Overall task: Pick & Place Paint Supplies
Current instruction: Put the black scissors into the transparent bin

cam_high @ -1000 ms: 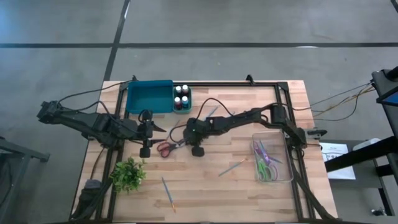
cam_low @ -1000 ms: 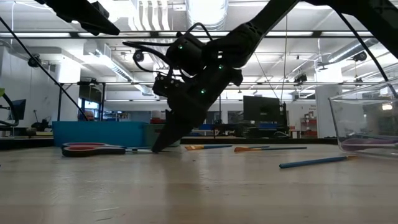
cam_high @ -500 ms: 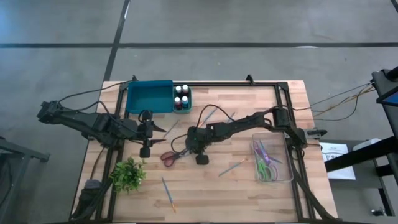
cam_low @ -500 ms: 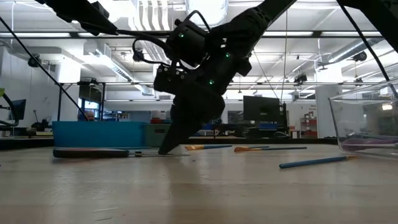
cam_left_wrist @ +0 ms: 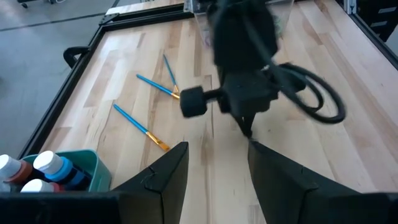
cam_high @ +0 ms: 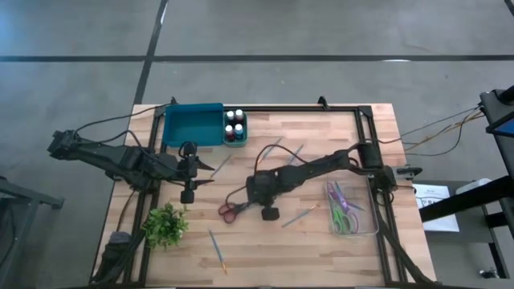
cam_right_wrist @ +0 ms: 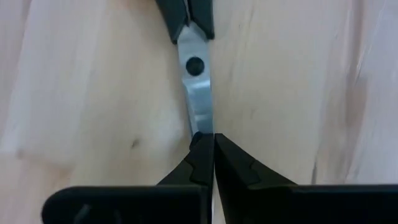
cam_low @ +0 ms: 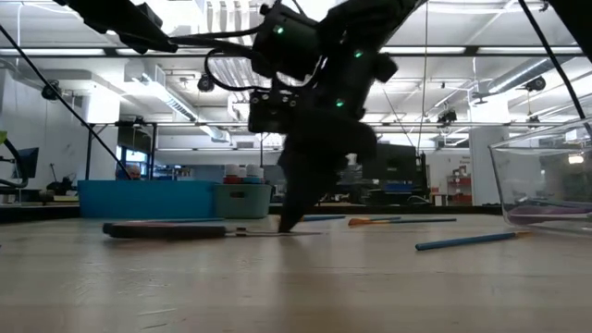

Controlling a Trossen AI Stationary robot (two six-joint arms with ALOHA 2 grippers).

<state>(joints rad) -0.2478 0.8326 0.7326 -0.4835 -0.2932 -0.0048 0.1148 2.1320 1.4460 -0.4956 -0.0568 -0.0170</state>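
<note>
paintbrushes (cam_high: 299,215) untouched; right gripper (cam_high: 245,201) pinches scissors (cam_high: 233,210) blade tips, likely slipping or misplacement; left gripper (cam_high: 210,172) open, waiting.

Grey concrete floor (cam_high: 321,28) with dark seams, ceiling strip lights (cam_low: 176,109), distant monitor (cam_low: 392,159)

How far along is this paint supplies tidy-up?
Done: only the purple and green scissors sit in the clear bin; no paintbrush is visible in it. In hand: the right claw is shut on the red scissors, gripping the blade at table level. The left claw waits open near the teal tray. Left: every paintbrush lies loose, including the front paintbrush and the middle paintbrush.
</note>
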